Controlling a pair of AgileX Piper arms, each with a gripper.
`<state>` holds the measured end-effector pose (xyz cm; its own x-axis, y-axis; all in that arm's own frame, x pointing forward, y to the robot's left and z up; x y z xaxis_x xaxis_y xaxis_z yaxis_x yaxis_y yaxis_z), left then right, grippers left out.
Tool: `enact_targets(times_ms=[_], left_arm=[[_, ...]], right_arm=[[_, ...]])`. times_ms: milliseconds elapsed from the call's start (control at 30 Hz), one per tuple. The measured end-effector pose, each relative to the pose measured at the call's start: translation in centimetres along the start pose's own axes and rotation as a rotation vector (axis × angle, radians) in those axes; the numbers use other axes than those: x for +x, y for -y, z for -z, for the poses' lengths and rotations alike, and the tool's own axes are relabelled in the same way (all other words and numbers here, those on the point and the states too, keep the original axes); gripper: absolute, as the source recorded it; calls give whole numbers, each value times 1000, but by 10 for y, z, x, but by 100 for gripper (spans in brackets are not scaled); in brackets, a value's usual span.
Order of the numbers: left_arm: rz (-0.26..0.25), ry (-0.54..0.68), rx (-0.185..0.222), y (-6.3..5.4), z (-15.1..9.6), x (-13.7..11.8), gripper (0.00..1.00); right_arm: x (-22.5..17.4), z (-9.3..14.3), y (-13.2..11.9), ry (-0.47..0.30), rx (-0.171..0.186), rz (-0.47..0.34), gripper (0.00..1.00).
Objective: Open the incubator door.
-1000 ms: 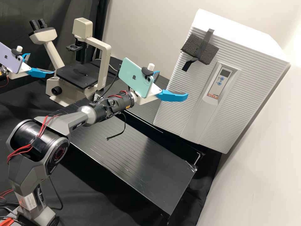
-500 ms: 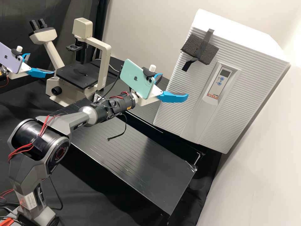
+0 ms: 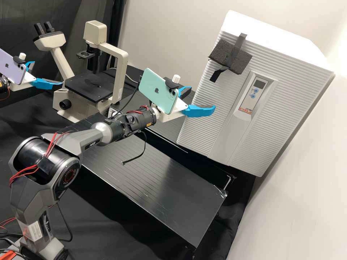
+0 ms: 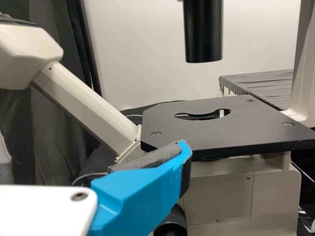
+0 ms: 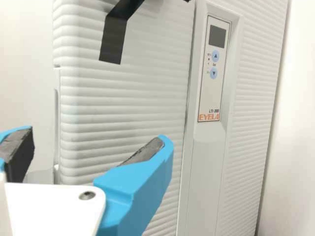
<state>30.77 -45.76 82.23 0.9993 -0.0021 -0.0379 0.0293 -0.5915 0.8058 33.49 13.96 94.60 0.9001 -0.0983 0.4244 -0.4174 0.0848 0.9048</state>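
The white ribbed incubator [image 3: 202, 122] stands at the right of the high view, its door shut. My right gripper [image 3: 201, 98] is at the incubator's left edge in that view, open and holding nothing. In the right wrist view the door's vertical edge lies between the open fingers of my right gripper [image 5: 96, 140], one finger in front of the door [image 5: 128, 93]; touch cannot be told. My left gripper [image 3: 47, 73] stands open at the high view's far left. One finger of my left gripper [image 4: 93, 160] shows before the microscope in its wrist view.
A beige microscope [image 3: 119, 61] stands between the arms, with its black stage [image 4: 226, 132] near the left gripper. Black foam [image 3: 224, 57] with tape [image 5: 112, 39] hangs on the incubator front. A black bench [image 3: 144, 173] lies below the right arm, with a dangling cable [image 3: 139, 153].
The right gripper has shifted slightly downward in the high view, and its fingers now stand a little closer together. The left arm and the incubator have not moved.
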Motion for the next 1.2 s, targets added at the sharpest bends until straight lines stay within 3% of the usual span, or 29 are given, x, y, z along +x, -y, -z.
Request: enact_targets(times_ms=[1200], left_arm=[[0, 0, 0, 0, 0, 0, 100]], right_arm=[[1, -5, 1, 1, -2, 20, 0]])
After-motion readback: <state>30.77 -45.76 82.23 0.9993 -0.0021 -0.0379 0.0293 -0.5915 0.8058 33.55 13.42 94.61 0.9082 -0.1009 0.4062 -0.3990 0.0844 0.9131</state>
